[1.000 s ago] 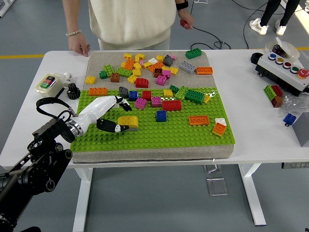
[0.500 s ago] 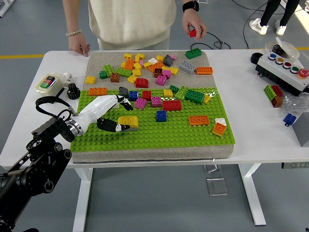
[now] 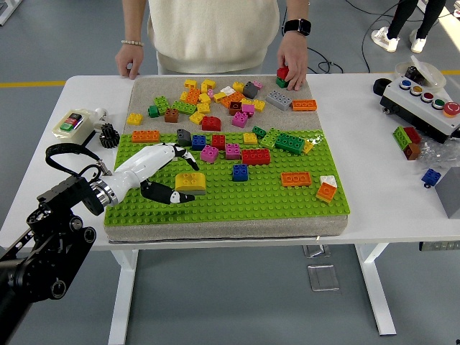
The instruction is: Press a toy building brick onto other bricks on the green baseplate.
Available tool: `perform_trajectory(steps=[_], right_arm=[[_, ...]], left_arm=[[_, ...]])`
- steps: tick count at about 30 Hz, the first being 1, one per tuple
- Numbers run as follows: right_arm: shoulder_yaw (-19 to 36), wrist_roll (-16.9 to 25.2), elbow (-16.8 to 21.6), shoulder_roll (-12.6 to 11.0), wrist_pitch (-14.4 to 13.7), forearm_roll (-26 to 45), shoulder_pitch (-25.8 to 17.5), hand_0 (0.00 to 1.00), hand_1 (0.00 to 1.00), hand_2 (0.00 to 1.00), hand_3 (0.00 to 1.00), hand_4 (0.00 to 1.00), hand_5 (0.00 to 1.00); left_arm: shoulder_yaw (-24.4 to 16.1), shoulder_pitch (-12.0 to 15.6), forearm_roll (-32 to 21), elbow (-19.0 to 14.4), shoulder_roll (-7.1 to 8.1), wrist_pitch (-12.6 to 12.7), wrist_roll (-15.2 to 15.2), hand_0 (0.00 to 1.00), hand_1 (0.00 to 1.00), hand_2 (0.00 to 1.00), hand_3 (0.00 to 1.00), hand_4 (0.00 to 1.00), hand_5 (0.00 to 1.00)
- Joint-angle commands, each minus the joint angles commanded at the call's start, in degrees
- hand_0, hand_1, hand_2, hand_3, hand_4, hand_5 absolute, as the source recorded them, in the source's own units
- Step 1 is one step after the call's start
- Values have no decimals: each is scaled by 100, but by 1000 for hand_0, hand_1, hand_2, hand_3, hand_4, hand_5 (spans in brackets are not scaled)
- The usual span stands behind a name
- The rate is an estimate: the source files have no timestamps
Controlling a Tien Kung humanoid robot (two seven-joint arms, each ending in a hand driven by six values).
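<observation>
White table (image 3: 374, 205) carries the green baseplate (image 3: 273, 198). Left hand (image 3: 154, 172) is held above the baseplate's left part, fingers loosely spread, thumb tip touching the yellow brick (image 3: 190, 182) without grasping. At the far edge, a person's hand (image 3: 291, 61) holds a red brick (image 3: 283, 72).

Grey floor (image 3: 65, 43) with a yellow line (image 3: 32, 84), black cables (image 3: 338, 57), white worktop (image 3: 381, 194) on white legs (image 3: 374, 287)
</observation>
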Motion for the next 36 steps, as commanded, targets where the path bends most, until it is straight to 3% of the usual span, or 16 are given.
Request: perform_trajectory(steps=[4,5,11,36], right_arm=[[-11,-6,0,2,-5,-4,-3,737,657,709,594,918,512],[-15,-10,0,2,-7,-5,-6,737,657,709,594,918,513],[-30,-26,0,1,-20,-6,-7,737,657,709,594,918,512],[-16,-49,0,-4,-17,13,16,737,657,709,595,917,512]], left_arm=[[-11,28,0,55,14,-8,-3,998,892,841,618,998,613],[-14,31,0,68,14,-11,-4,998,914,867,616,998,665],[-17,29,0,174,11,-1,-8,998,920,872,620,998,697],[-12,-68,0,577,-145,108,4,998,914,865,615,998,685]])
